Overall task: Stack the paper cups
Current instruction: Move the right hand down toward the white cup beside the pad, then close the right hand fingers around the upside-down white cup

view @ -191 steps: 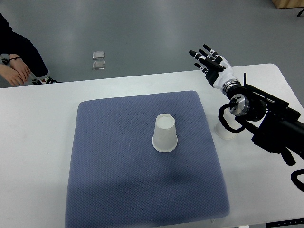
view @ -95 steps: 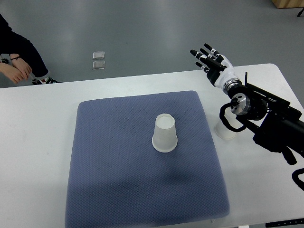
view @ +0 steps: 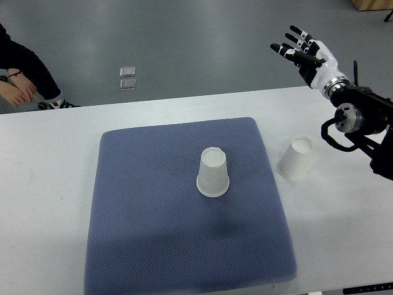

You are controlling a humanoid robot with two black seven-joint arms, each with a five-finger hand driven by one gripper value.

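Cup on mat point(view: 213, 173): white paper cup, upside down, near the middle of the blue mat point(view: 153, 233).
Second cup point(view: 295, 158): white paper cup, also upside down, on the bare white table point(view: 49, 184) just beside the mat's right edge, well apart from the first cup.
Right hand point(view: 307, 52): raised above the table's far edge, up and to the right of the mat, well apart from both cups; fingers spread wide and holding nothing.
Left hand: not in view.
Handling: both cups look very light, thin-walled and easy to crush or tip; a soft grip is likely needed.
Where to hold: probably around the side wall at mid-height, where the taper gives the fingers something to bear on.
Next move: likely the second cup is lifted and lowered over the cup on the mat, rims level so the tapers nest.
Surface: the mat is textured and soft-looking; the tabletop around it is smooth, so a cup may slide there.
Room: grey floor beyond the mat's far side, a person's hand point(view: 15, 93) and dark sleeve beyond the mat's far-left corner.
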